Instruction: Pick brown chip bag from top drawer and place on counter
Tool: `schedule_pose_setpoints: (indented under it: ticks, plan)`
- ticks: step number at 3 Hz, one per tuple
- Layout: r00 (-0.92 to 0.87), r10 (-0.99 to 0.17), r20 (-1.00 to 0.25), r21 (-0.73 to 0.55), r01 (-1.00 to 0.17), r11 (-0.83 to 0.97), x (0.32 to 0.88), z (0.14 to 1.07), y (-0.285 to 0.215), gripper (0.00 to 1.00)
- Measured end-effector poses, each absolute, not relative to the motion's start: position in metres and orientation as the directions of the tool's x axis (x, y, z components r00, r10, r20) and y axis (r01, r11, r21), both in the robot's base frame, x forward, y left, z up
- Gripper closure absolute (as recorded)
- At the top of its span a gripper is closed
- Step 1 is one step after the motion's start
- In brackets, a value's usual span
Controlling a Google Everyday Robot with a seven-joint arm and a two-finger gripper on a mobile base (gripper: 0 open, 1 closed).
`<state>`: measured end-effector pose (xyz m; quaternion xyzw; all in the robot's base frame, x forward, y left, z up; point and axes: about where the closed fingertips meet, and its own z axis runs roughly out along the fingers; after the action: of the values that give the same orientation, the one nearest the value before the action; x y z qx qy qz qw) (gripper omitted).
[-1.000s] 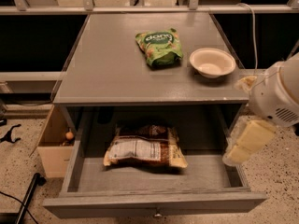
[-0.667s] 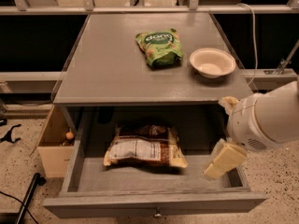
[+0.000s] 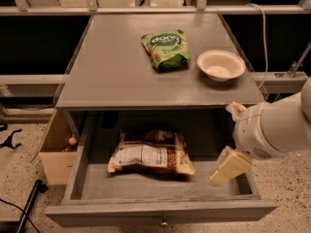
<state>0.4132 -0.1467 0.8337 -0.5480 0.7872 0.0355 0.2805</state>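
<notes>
The brown chip bag (image 3: 151, 153) lies flat in the open top drawer (image 3: 160, 212), probably light, crinkly and slippery, best pinched at a crimped end, while the tool (image 3: 229, 166) hovers near its right end, spread wide open.

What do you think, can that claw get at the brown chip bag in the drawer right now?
Probably yes. The top drawer is pulled open, the brown chip bag lies uncovered inside, and the claw hangs over the drawer's right end with nothing between it and the bag.
</notes>
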Motion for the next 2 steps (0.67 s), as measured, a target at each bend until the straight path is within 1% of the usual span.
schedule_pose_setpoints:
  ticks: [2]
  plan:
    - [-0.191,-0.82,-0.54,-0.314,-0.858,0.407,0.44,0.801,-0.129,0.0]
